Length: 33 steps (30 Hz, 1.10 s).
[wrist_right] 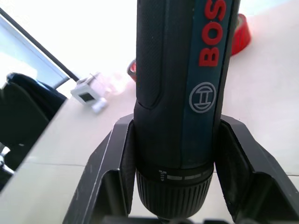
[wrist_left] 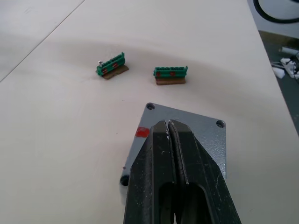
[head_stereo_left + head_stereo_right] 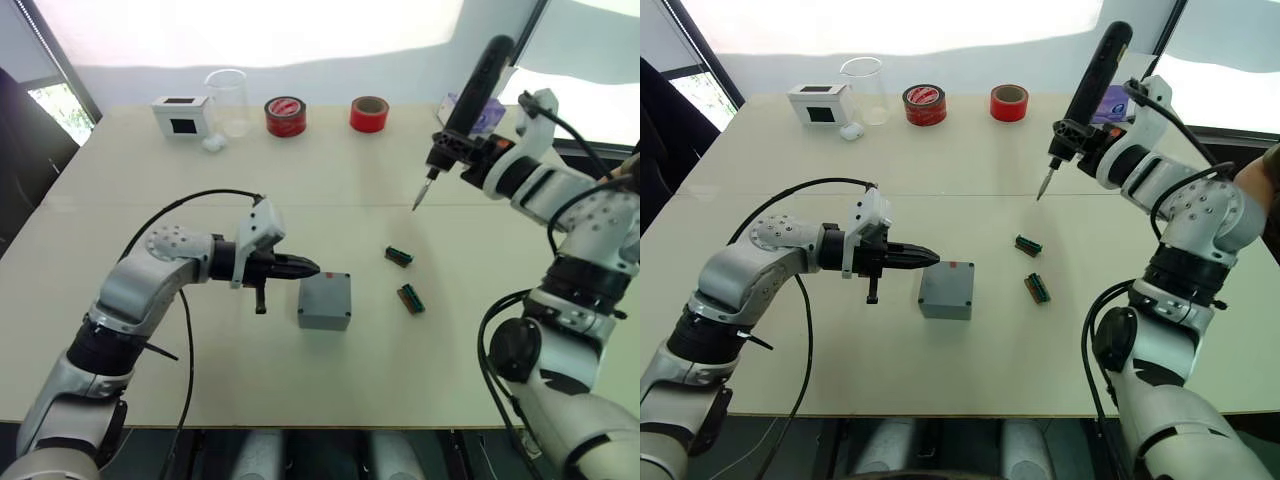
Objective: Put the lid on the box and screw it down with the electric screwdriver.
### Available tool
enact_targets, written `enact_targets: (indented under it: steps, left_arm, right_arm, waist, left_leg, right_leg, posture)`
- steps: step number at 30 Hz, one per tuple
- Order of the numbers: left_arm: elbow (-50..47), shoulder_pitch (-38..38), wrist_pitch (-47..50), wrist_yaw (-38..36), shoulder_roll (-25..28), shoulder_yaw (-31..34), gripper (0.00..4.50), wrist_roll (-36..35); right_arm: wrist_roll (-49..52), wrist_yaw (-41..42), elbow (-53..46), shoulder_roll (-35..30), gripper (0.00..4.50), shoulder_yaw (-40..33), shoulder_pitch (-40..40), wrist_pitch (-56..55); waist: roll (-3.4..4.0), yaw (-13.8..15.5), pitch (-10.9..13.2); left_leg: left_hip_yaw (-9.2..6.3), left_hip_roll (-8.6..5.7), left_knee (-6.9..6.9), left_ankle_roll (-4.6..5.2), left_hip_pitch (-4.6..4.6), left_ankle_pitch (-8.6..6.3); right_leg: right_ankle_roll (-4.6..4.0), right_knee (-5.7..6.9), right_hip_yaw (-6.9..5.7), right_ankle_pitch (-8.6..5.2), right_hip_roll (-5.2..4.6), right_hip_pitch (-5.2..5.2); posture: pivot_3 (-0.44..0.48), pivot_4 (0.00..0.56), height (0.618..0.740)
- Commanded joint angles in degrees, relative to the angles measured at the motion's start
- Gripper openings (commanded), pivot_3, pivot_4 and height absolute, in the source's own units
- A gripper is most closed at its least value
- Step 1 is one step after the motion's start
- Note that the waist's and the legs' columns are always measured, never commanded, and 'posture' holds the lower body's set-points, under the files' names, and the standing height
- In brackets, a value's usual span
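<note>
1. You have the left claw (image 2: pixel 169 128) pressed together, its black fingers (image 2: pixel 154 154) meeting at the tips, hovering at the left edge of the small square grey metal box (image 3: pixel 325 301)
2. In the left wrist view you can see the thin flat grey metal lid (image 2: pixel 201 133) sitting on top of that box, its corner screw holes showing and a red mark near one edge
3. The box stands on the pale beige desk (image 3: pixel 330 190), near the middle and toward the front edge
4. Your right claw (image 1: pixel 180 154) is pinching the thick black pen-shaped electric screwdriver (image 3: pixel 470 95), one finger on each side of its barrel just above the knurled collar
5. You are holding the screwdriver tilted in the air over the right half of the desk, its thin metal bit pointing down and to the left, well apart from the box
6. Two small green-and-brown terminal blocks (image 3: pixel 399 256) (image 3: pixel 410 298) lie on the desk to the right of the box, between it and the screwdriver tip
7. Along the far edge of the desk you can see a small white box with a black window (image 3: pixel 181 115), a clear glass beaker (image 3: pixel 228 100) and two red tape rolls (image 3: pixel 286 116) (image 3: pixel 369 113)
</note>
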Motion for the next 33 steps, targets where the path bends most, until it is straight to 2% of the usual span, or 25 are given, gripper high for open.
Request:
enact_targets:
  steps: [1, 7, 13, 17, 33]
  left_arm:
    - [0.04, -0.84, -1.14, -1.23, 0.01, -0.89, 0.0, 1.28]
    - [1.34, -0.28, -2.58, -0.44, -1.83, -2.32, 0.0, 3.94]
    - [1.15, 0.21, -2.95, -1.62, -1.53, -3.98, 0.0, 5.88]
    - [1.2, 1.19, -3.78, -1.54, -2.05, -5.22, 0.0, 7.33]
    - [2.84, 2.09, -5.95, -2.08, -2.07, -6.06, 0.0, 10.16]
  right_arm:
    - [2.97, 4.74, -14.05, 0.98, 1.75, 5.4, 4.3, -7.73]
    - [4.18, 3.18, -21.45, 7.77, 1.75, 11.87, 10.83, -14.35]
    - [2.87, 4.46, -25.02, 6.3, 1.75, 18.95, 16.11, -17.53]
    - [-2.33, 6.75, -25.48, 3.72, 1.75, 25.39, 20.81, -22.49]
    - [-1.97, 7.57, -26.35, 3.18, 1.75, 30.42, 25.76, -26.31]
  waist:
    - [0.01, -0.08, 0.0]
    - [0.06, -0.53, 0.02]
    - [0.06, -0.2, 0.02]
    - [0.07, -0.25, 0.01]
    - [0.06, -0.17, 0.0]
  left_leg:
    - [0.0, 0.0, -0.01, 0.02, 0.0, -0.01]
    - [0.0, 0.08, -0.02, 0.18, 0.06, -0.1]
    - [-0.02, 0.07, 0.02, 0.21, 0.07, -0.11]
    - [-0.02, 0.07, 0.03, 0.21, 0.09, -0.11]
    - [-0.03, 0.08, 0.04, 0.22, 0.13, -0.12]
  right_leg:
    - [0.01, 0.0, 0.0, 0.01, 0.01, 0.0]
    - [0.01, 0.08, 0.04, 0.0, 0.12, -0.05]
    - [0.01, 0.05, 0.03, 0.0, 0.13, -0.04]
    - [0.0, 0.03, 0.03, 0.0, 0.13, -0.02]
    - [0.0, 0.03, 0.03, 0.0, 0.14, -0.01]
  posture:
    - [0.0, 0.15, 0.74]
    - [0.0, 0.15, 0.74]
    - [0.0, 0.15, 0.74]
    - [0.0, 0.15, 0.74]
    - [0.0, 0.15, 0.74]
